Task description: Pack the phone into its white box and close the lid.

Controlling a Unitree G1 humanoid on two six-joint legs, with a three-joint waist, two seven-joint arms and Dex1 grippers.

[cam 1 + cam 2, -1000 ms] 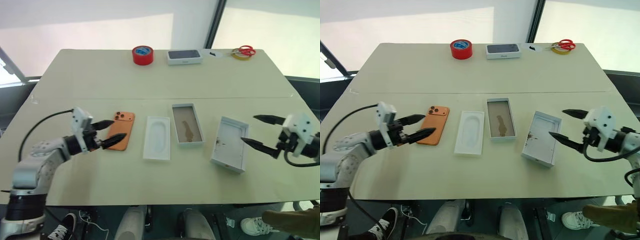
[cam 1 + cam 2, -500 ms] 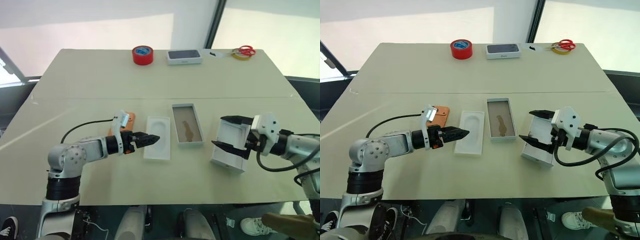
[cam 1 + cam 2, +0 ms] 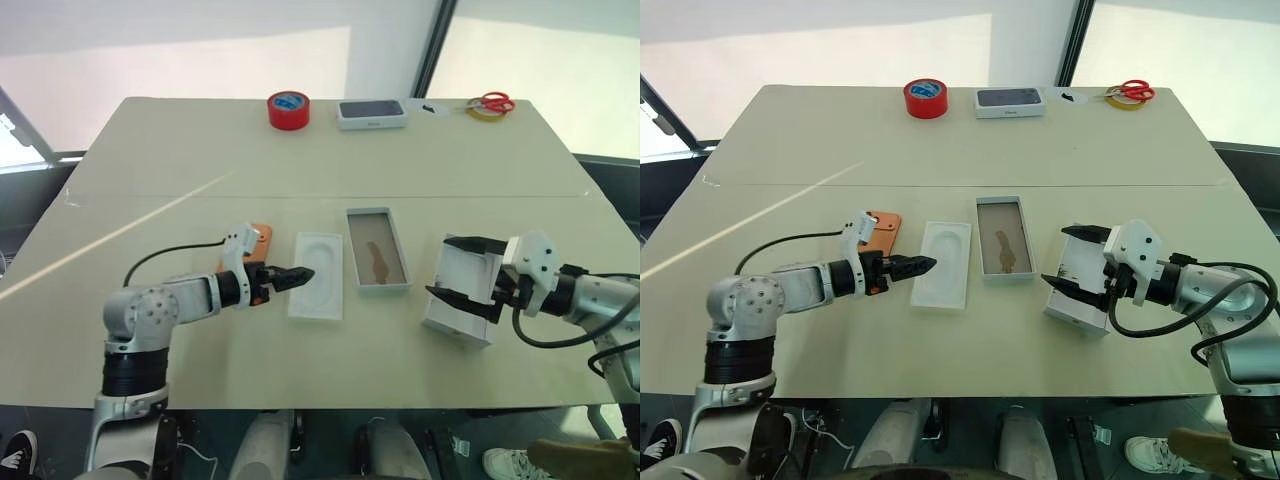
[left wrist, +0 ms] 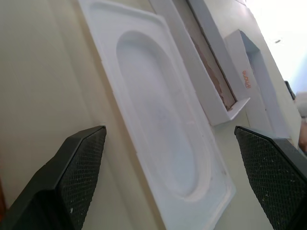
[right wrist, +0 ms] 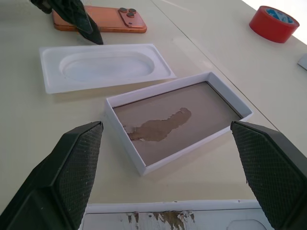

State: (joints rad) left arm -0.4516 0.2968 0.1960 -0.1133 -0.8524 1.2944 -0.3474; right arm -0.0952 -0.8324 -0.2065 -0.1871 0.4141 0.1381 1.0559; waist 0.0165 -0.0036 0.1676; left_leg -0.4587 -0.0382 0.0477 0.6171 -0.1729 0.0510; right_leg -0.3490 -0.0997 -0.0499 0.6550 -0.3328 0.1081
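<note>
The phone [image 5: 100, 20] lies flat, back up, left of centre in the head views, partly hidden behind the left gripper [image 3: 912, 265]. That gripper has its fingers apart and empty, with the tips over the near left edge of the white insert [image 3: 941, 264] rather than on the phone. The white box [image 3: 1004, 238] sits open at centre frame, its brown floor bare. The lid [image 3: 1080, 276] lies inside-up to the right of it, and the right gripper [image 3: 1070, 258] hangs over it with fingers spread wide, holding nothing.

The phone looks rigid, fairly dense and smooth, so it will probably slide on the tabletop instead of lifting. A pinch across its two long edges near the middle seems safest, clear of the lenses. The box and lid are likely light card that shifts at any nudge.
</note>
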